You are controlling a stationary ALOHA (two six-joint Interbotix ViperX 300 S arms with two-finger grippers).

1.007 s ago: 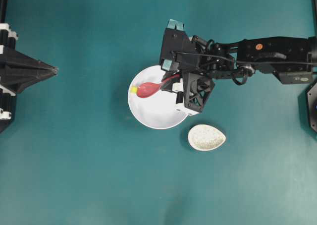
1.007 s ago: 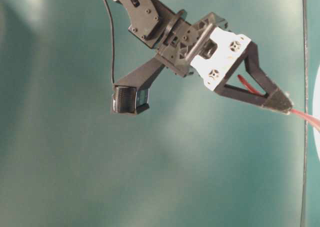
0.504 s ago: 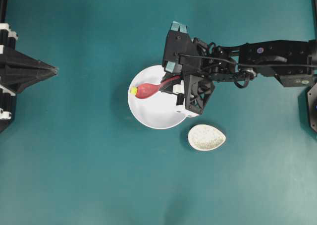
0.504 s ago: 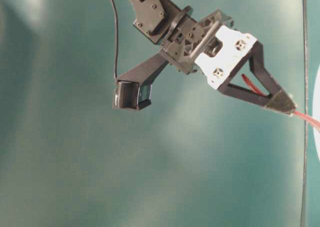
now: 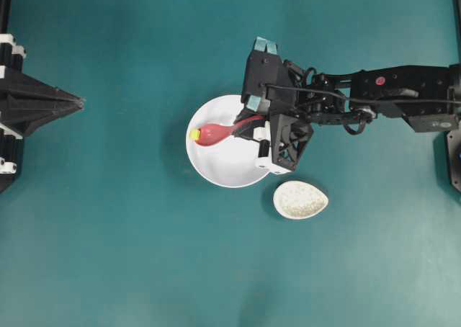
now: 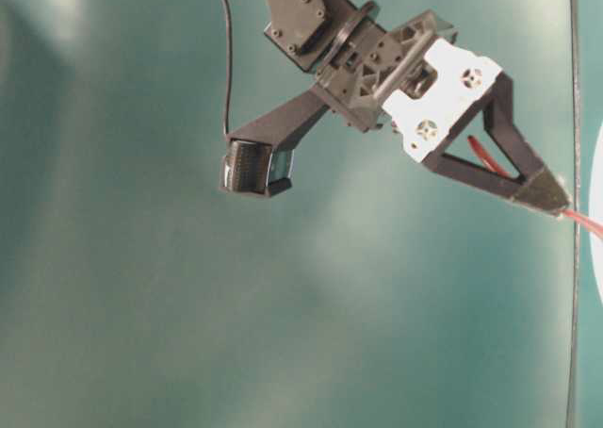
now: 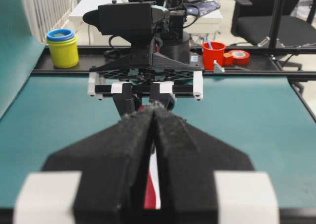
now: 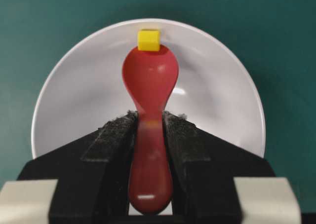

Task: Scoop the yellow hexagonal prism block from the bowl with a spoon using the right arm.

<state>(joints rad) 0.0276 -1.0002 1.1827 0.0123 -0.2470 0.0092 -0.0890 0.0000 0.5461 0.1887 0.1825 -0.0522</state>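
My right gripper (image 8: 148, 130) is clamped on the red spoon (image 8: 149, 86) handle over the white bowl (image 8: 79, 91). The yellow hexagonal block (image 8: 148, 40) sits inside the bowl, touching the spoon tip near the far rim. Left gripper (image 7: 154, 120): fingers pressed together, away from the bowl.

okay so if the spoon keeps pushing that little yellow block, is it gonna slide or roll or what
The yellow block looks tiny beside the spoon, so probably very light. It touches the spoon's tip near the bowl wall; on that glossy surface it likely skids ahead rather than climbing in. Its flat faces suggest sliding or tumbling, not rolling.
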